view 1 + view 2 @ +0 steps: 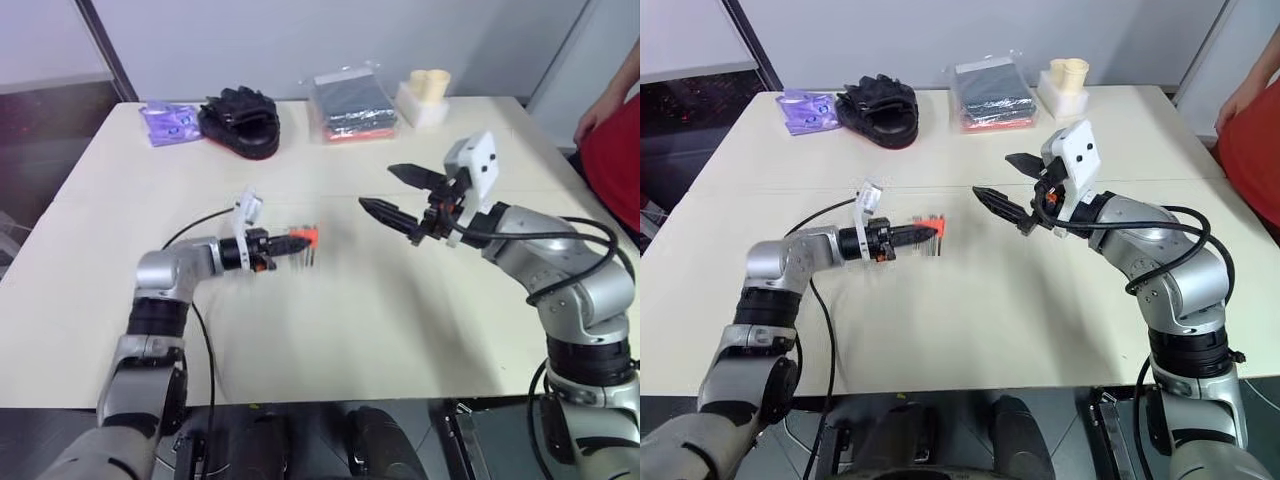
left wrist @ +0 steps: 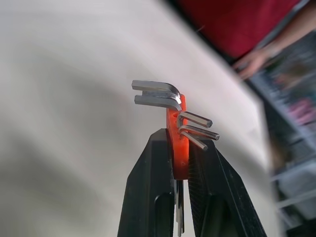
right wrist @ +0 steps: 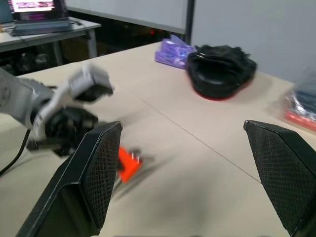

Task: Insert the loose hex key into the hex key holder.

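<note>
1. Clamped in the left gripper [image 1: 908,235], the small red-orange plastic hex key holder [image 2: 177,143] with silvery keys hangs over the tabletop's [image 1: 970,330] middle; a slackened pinch could drop it.
2. Farther back, the right gripper [image 1: 1015,190] gapes empty; the loose hex key's whereabouts cannot be told.

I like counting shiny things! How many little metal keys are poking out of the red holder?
5, though more may be hidden. On the hex key holder, two bent ones stick out one side near the top, three thinner ones the other side.
</note>
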